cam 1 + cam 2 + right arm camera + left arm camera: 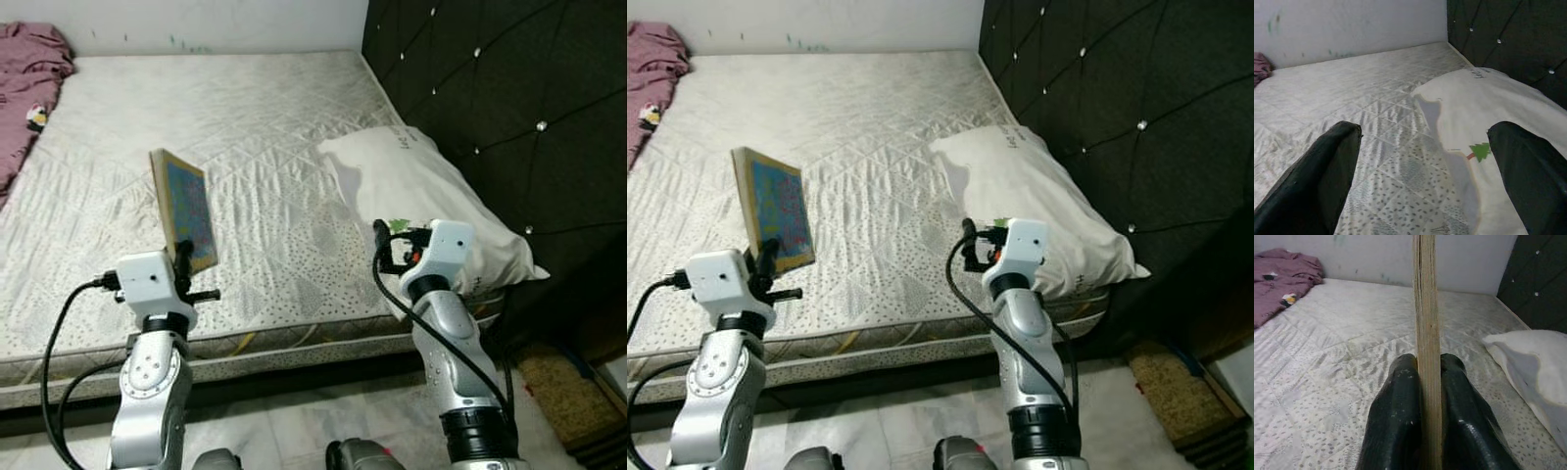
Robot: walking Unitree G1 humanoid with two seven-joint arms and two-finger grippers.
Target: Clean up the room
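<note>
My left gripper is shut on a thin picture book with a blue cover, holding it upright on its edge above the mattress. In the left wrist view the book's page edge stands pinched between both black fingers. My right gripper is open, raised over the near end of a white pillow by the headboard. Its fingers stand wide apart in the right wrist view, and the pillow shows a small green tree print.
A crumpled mauve blanket lies at the far left corner of the bed. The dark tufted headboard runs along the right. A brown mat lies on the tiled floor at the right, beside the bed's front edge.
</note>
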